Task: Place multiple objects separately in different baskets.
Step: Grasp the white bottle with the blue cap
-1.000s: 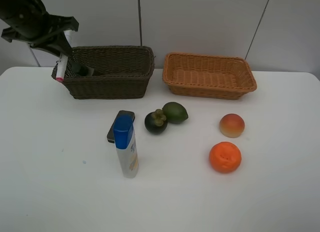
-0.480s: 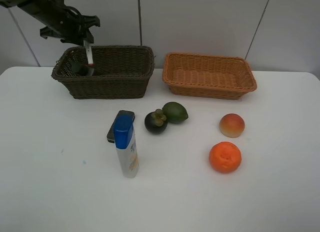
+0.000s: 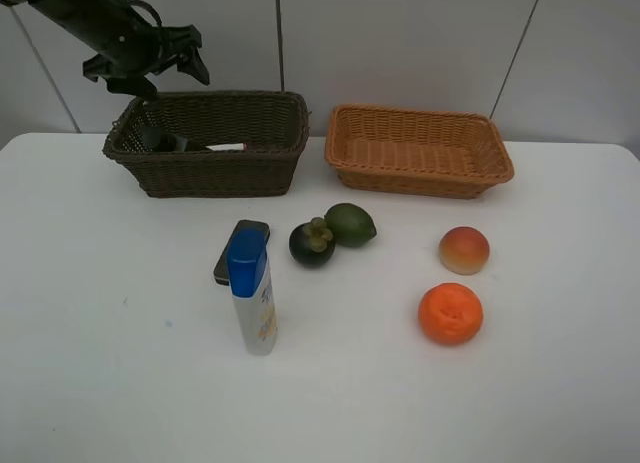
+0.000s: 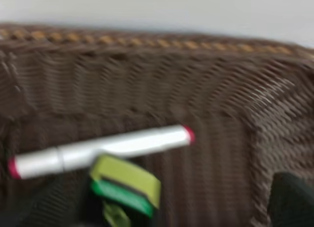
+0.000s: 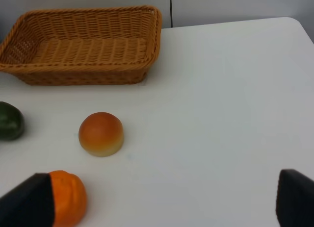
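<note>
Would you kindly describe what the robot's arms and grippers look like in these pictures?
The left arm is matte black and angular, with what looks like a dark cable looped near its black left gripper. Of the right gripper only two black, blunt fingertips show; the right arm itself is out of view.

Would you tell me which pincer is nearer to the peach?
Right. The right pincer hovers near the peach; the left pincer is far off, above the dark brown basket.
</note>
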Available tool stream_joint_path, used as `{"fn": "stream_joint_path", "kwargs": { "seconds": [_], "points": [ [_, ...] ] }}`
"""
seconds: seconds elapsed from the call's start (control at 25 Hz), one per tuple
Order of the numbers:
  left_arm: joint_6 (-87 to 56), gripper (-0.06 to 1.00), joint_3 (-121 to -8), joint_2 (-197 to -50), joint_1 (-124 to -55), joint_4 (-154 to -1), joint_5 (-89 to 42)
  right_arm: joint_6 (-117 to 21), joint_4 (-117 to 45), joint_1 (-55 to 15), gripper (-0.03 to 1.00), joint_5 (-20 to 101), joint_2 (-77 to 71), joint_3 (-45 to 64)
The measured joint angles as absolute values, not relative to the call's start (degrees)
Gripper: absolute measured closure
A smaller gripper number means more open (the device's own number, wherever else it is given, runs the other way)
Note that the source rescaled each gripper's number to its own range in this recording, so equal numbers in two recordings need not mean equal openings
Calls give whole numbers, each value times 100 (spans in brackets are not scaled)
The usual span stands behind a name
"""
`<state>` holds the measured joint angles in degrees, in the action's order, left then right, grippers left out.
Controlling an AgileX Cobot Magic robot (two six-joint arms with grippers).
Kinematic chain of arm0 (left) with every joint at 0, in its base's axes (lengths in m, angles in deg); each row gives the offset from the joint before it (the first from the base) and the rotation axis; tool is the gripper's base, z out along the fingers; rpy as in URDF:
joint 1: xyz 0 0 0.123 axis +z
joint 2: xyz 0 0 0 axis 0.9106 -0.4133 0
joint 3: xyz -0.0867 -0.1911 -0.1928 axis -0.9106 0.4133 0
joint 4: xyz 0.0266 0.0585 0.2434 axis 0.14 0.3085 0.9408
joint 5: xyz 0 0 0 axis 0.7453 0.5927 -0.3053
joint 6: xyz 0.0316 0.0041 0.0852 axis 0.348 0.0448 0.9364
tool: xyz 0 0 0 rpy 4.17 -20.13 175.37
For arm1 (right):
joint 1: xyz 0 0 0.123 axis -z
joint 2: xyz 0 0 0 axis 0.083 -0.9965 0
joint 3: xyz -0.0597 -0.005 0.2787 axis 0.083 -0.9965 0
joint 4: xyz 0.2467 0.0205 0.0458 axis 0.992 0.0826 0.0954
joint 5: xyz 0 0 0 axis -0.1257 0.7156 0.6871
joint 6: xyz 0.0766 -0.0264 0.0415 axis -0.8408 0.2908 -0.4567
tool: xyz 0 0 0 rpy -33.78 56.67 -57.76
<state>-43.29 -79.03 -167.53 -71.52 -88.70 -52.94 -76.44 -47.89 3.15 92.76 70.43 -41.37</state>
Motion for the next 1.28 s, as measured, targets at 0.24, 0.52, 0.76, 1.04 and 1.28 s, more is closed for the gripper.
{"fn": "stream_joint_path", "kwargs": {
  "seconds": [0.24, 0.52, 0.76, 1.04, 1.28],
  "points": [
    [-4433, -6, -7984, -15956, -7152, -9046, -7553, -7644, -4789, 315, -3, 9276, 7043, -4137],
    [-4830, -6, -7931, -15785, -7657, -8495, -8800, -7644, -4789, 315, -3, 9276, 7043, -4137],
    [-5503, -6, -7459, -15785, -8755, -7682, -8806, -7644, -4789, 315, -3, 9276, 7043, -4137],
    [-6395, -6, -6917, -15785, -9610, -6952, -8377, -7644, -4789, 315, -3, 9276, 7043, -4137],
    [-6675, -6, -6539, -15785, -9817, -6841, -7877, -7644, -4789, 315, -3, 9276, 7043, -4137]
  ]
}}
